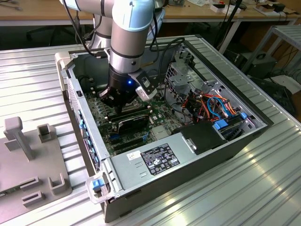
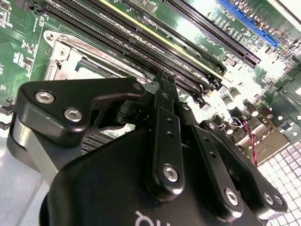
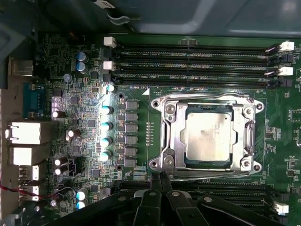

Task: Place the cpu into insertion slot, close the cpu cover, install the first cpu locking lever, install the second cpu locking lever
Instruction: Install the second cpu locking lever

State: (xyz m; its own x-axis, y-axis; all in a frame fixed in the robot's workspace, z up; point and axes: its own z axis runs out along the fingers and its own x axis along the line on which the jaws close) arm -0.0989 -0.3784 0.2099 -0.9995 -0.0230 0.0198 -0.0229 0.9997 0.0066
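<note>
**CPU seated, cover down, gripper at socket edge**

Ribbed metal table point(image 1: 263, 188) carries the job. Exterior view, from its left to its right: grey fixture plate point(image 1: 28, 160), then the open PC case point(image 1: 70, 89), with the arm point(image 1: 131, 33) reaching down into it. The gripper point(image 1: 117, 99) is low over the motherboard point(image 1: 106, 125), just beside a black card point(image 1: 134, 122). The power supply point(image 1: 155, 157) sits in the near part of the case, with cables point(image 1: 216, 106) toward the right.

In the first wrist view, rear ports point(image 3: 28, 132) give way to a row of capacitors point(image 3: 106, 125), then the insertion slot point(image 3: 207, 107). The cpu point(image 3: 208, 136) lies flat in it. The cpu cover point(image 3: 171, 136) is down, framing the chip. One lever point(image 3: 202, 96) runs along the side next to the memory slots point(image 3: 188, 54), a second lever point(image 3: 216, 174) along the opposite side. Can't tell if either is latched.

The gripper point(image 3: 162, 175) tip is at that second lever's end. Its jaws are pressed together, nothing visible between them; the second wrist view shows the same gripper point(image 2: 164, 77) state.
</note>
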